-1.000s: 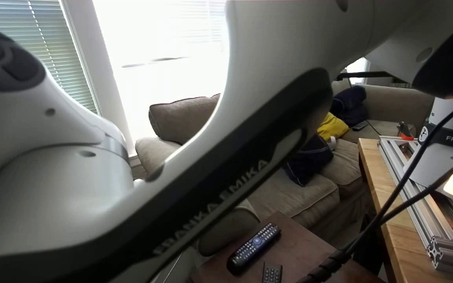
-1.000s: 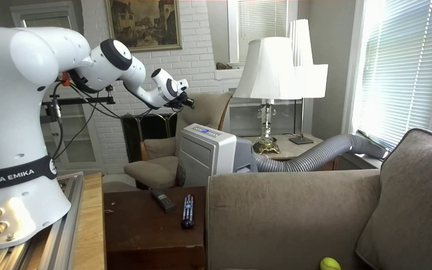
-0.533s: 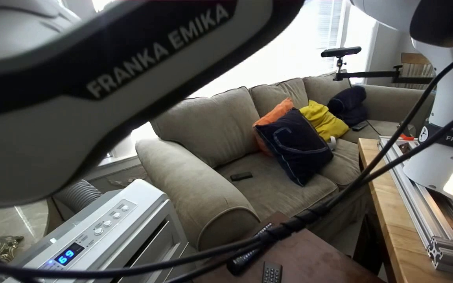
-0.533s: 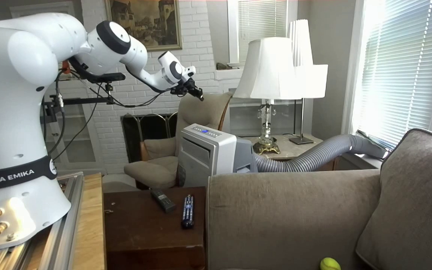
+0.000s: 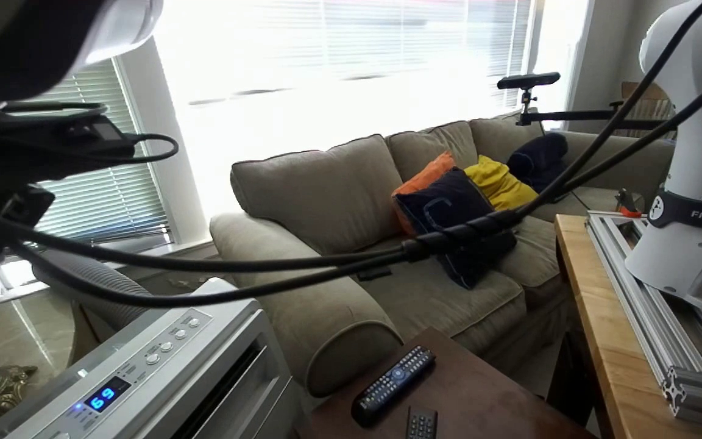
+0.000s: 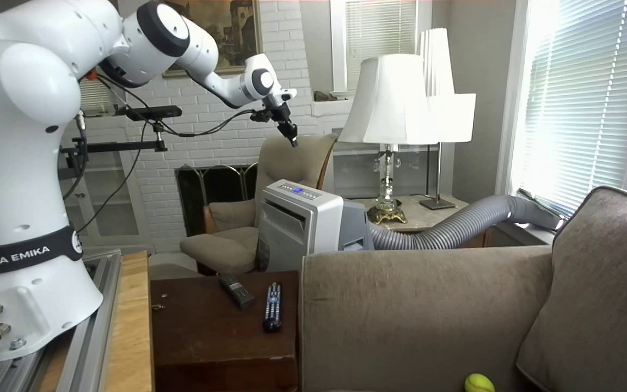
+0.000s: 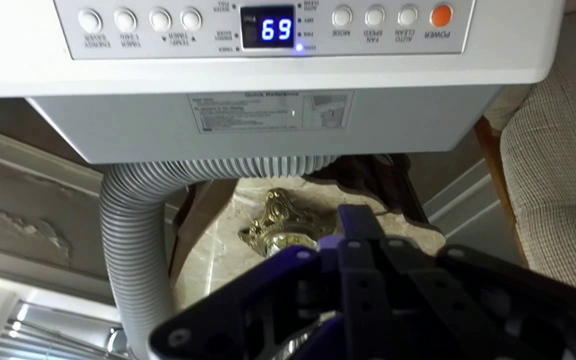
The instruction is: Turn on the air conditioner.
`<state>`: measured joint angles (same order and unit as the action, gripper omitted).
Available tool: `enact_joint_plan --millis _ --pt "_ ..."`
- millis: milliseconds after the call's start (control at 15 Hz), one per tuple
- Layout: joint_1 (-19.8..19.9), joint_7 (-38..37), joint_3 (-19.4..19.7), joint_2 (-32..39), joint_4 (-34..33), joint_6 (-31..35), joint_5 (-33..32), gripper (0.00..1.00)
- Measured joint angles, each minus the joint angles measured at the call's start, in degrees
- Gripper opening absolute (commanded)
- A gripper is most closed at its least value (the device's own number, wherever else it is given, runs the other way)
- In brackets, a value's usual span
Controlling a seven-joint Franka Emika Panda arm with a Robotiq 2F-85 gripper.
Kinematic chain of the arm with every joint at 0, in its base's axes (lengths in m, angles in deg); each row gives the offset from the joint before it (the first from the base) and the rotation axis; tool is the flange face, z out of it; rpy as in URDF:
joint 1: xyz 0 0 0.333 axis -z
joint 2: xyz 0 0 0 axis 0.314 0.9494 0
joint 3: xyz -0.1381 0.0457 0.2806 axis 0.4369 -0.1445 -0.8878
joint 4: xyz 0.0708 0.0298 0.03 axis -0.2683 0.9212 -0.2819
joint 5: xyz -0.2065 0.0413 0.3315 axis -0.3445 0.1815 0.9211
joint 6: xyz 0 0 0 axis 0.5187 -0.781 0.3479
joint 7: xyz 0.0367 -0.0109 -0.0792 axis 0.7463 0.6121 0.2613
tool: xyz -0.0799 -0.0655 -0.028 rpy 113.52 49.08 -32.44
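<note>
So, there's one AC (image 6: 321, 226) here, standing just beside the couch arm (image 6: 422, 299), its single front vent (image 6: 286, 220) open. In the wrist view I count eight round buttons (image 7: 160, 20) on the panel (image 7: 213, 39): seven white, plus an orange one (image 7: 441, 16) marked POWER (lettering's upside down there). One display (image 7: 268, 27) says 69, and one tiny blue light (image 7: 299, 47) is lit at COOL. One grey hose (image 7: 135, 245) runs off its back, over to the window (image 6: 580, 109). The one gripper (image 6: 293, 140) hangs higher up, tilted down and apart from the AC, and its two fingers (image 7: 360, 220) look pressed together. Further out, the stone-topped table (image 6: 417, 222) has two lamp bases (image 6: 387, 213) I can make out, one brass and one dark. Two handhelds (image 6: 272, 307) lie on the brown table (image 6: 210, 337), and one armchair (image 6: 292, 166) is behind the AC in an exterior view. The couch (image 5: 320, 195) has four coloured pillows (image 5: 457, 219): one orange, one yellow, two dark blue. One yellow-green ball (image 6: 478, 383) shows near the couch arm.
</note>
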<state>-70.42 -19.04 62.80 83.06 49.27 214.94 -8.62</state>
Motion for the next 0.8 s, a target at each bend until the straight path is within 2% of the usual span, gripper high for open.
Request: enact_joint_plan --millis 267,533,600,667,800 --pt "3.17 4.16 -2.62 -2.69 2.0 -6.94 2.38 0.0" --pt "6.63 13.6 -5.45 -5.17 3.95 -8.06 3.02 0.0" --pt "7.38 16.0 -6.28 -5.86 4.5 -8.25 3.14 0.14" --pt "8.06 18.15 -7.13 -6.49 4.89 -8.53 3.31 0.02" --pt "8.82 21.05 -8.04 -7.52 5.65 -8.73 3.35 0.14"
